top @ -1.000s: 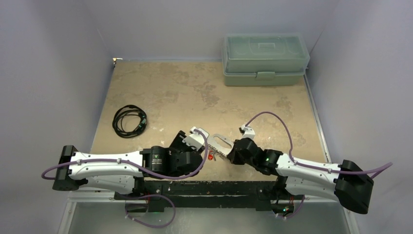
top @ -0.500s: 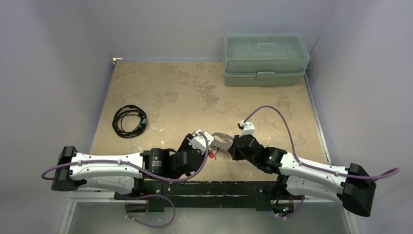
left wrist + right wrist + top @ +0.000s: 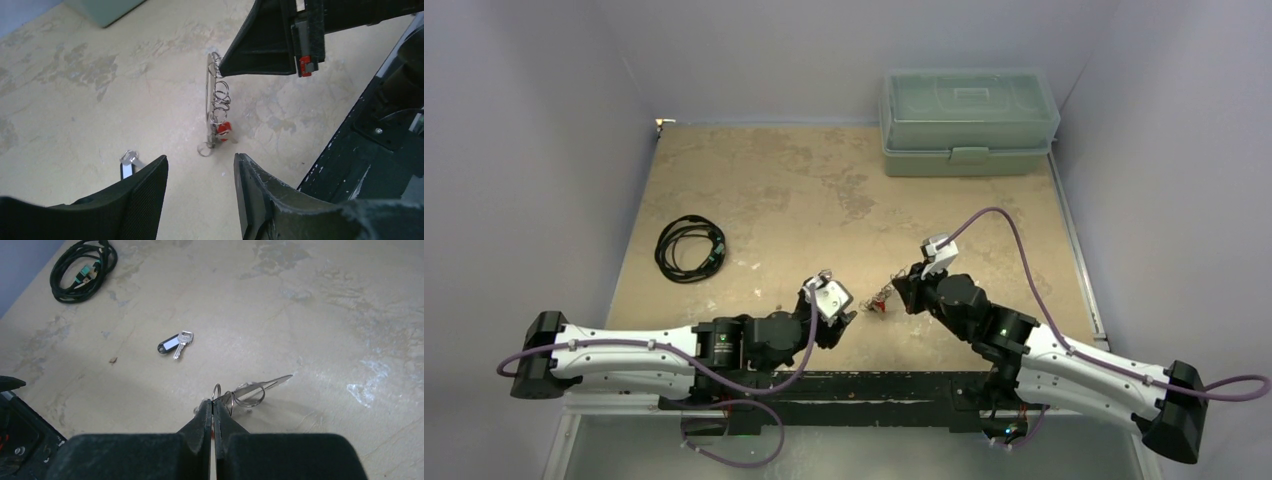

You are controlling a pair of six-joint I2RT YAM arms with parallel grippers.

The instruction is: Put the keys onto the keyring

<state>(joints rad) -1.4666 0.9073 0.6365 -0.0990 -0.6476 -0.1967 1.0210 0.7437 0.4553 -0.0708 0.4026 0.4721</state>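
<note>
Between my arms, R gripper (image 3: 213, 407) pinches keyring (image 3: 209, 107) on edge: looks thin, stiff, prob slippery. L gripper (image 3: 200, 162) half open; dark key (image 3: 173, 344) seems light, grab its head.

Left fingers (image 3: 141, 199) apart, right fingers (image 3: 202, 424) together.

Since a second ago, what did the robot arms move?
The right gripper tipped the keyring from flat up onto its edge and holds it, the red-headed key at its lower end. The left gripper, open, backed away. The black cable and green box stayed put.
</note>
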